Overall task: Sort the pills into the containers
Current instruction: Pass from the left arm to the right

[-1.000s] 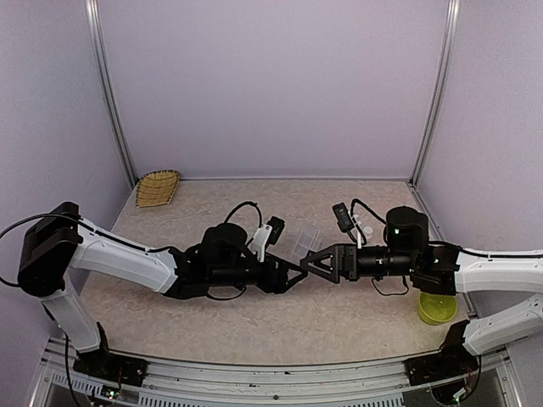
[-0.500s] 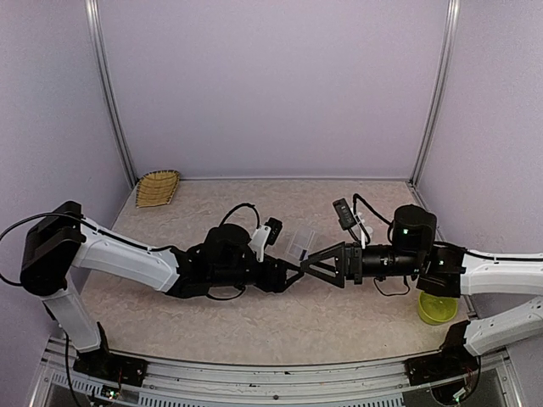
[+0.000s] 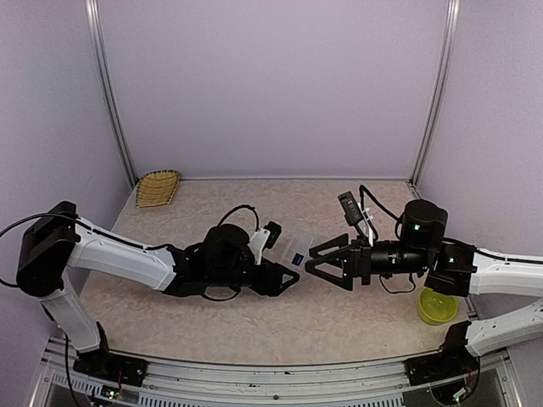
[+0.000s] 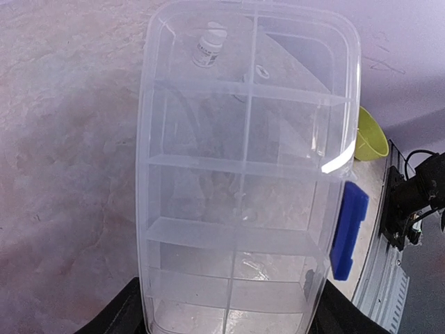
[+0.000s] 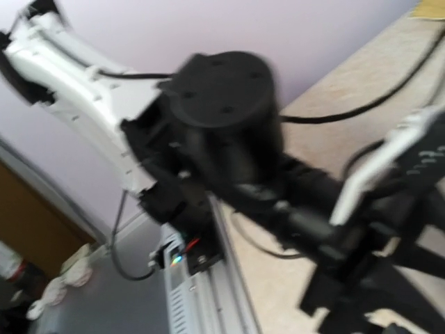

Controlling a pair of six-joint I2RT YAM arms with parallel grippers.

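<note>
Organizer box (image 4: 243, 174), clear and flat, sat pinched at its near end in the left gripper (image 4: 226, 316), whose dark fingers (image 4: 115, 316) pressed against both long sides of the box. In the wrist view its lid looked closed, with a blue latch (image 4: 348, 229) on the box's right edge and rows of paired cells visible through the plastic. The pills were too small to tell in any view; one dark speck showed in a cell close to the latch, but what it was could not be told. Seen through the box's far end, a small white bottle (image 4: 208, 47) stood on the table (image 3: 254, 322). Past the box's right edge lay the yellow-green bowl (image 4: 368, 132). From above, the right gripper (image 3: 318, 261) sat just beside the box on the side away from the left gripper, its fingers spread apart and holding nothing; whether it touched the box could not be told. Its own wrist view was blurred and showed mostly the left arm (image 5: 222, 132). A woven basket (image 3: 159, 186) lay well apart from the box, beyond the left arm.
</note>
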